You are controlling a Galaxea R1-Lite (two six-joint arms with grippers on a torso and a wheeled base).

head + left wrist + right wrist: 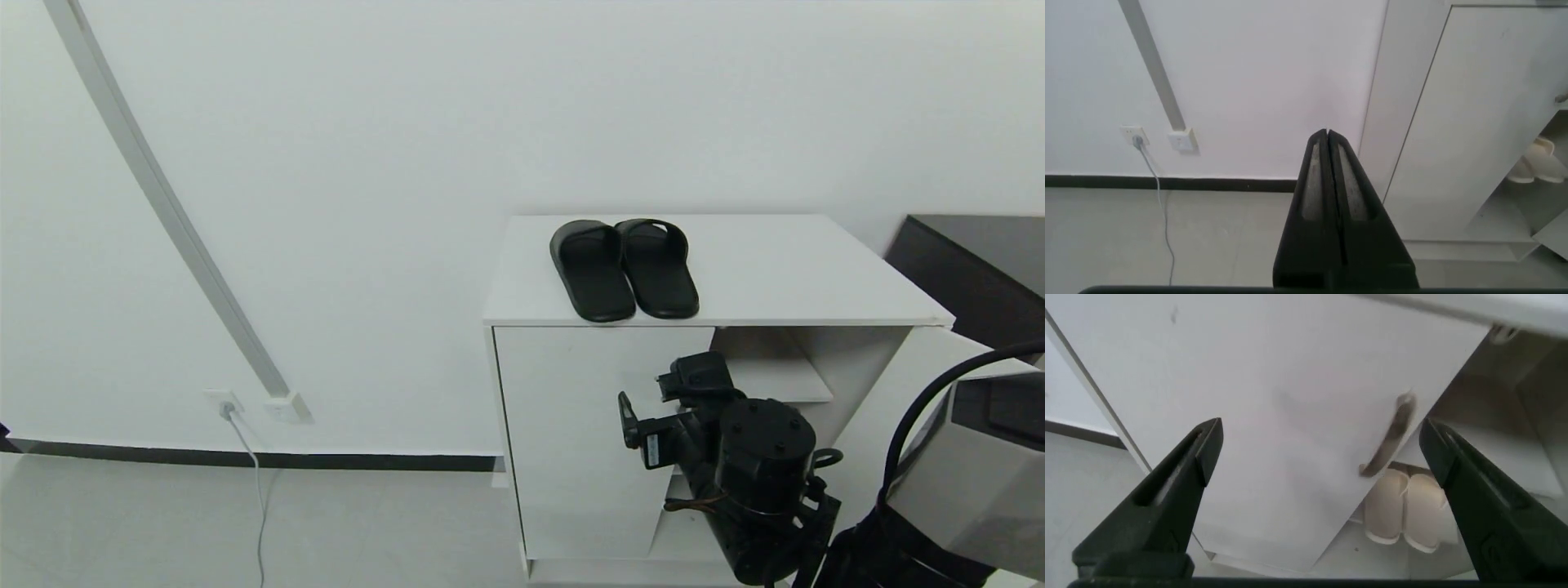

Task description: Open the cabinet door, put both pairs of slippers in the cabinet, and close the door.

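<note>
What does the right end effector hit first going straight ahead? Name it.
Most likely the white cabinet door, on its flat face beside the handle. The open right end effector frames that panel; the white slippers sit beyond the door's edge, off that line.

A grey plastic cable duct [169, 204] is slanting down the white wall [408, 122]; a grey cord [260, 506] is hanging from a white socket [222, 402] beside its foot.

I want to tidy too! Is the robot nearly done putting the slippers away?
About halfway. The cabinet stands open, and the white slippers are inside. The black slippers wait on top; the right gripper is open and empty. Then the door needs closing.
</note>
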